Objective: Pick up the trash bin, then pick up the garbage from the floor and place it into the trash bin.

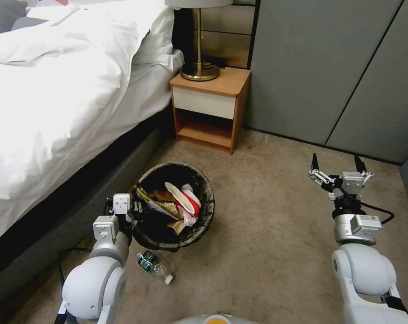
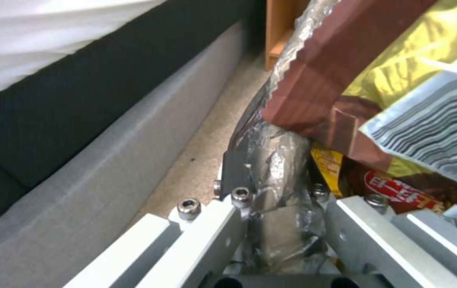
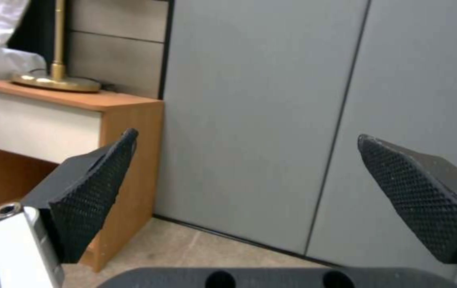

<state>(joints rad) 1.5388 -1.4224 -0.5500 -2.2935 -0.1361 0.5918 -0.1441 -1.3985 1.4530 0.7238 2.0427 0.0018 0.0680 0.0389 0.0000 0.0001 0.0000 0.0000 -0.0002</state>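
**Bin gripped at its rim beside the bed, one bottle on the carpet**

Leftmost stands the bed (image 1: pixel 55 81), its white duvet hanging over a dark base that runs close along the trash bin's (image 1: pixel 204 225) side. The left gripper (image 1: pixel 133 211) sits at the bin's bed-side rim; in the left wrist view its fingers (image 2: pixel 234 176) pinch the bag-covered rim (image 2: pixel 271 160) between them. The bin is held upright off the floor (image 1: pixel 267 234), mouth facing up, the dark bag folded over its edge.

Inside it the garbage (image 1: pixel 177 202) is piled: a red-and-white carton leaning across the middle, brown and yellow snack wrappers beneath. The left wrist view shows a brown and gold wrapper (image 2: pixel 346 60) close up, a barcode-striped white panel and a red label with white lettering too blurred to read.

Just in front of the bin, toward the robot, a clear plastic bottle (image 1: pixel 153 265) lies on its side on the carpet, long axis running diagonally, white cap pointing toward the robot and to the right, with a dark green label whose print is too small to make out.

Behind the bin, against the wall, a wooden nightstand (image 1: pixel 210 108) carries a brass lamp (image 1: pixel 199 67) on its surface. Well apart to the right, the right gripper (image 1: pixel 338 164) hangs above bare carpet, fingers (image 3: pixel 95 188) spread wide and holding nothing, facing the grey wall panels (image 1: pixel 330 67).
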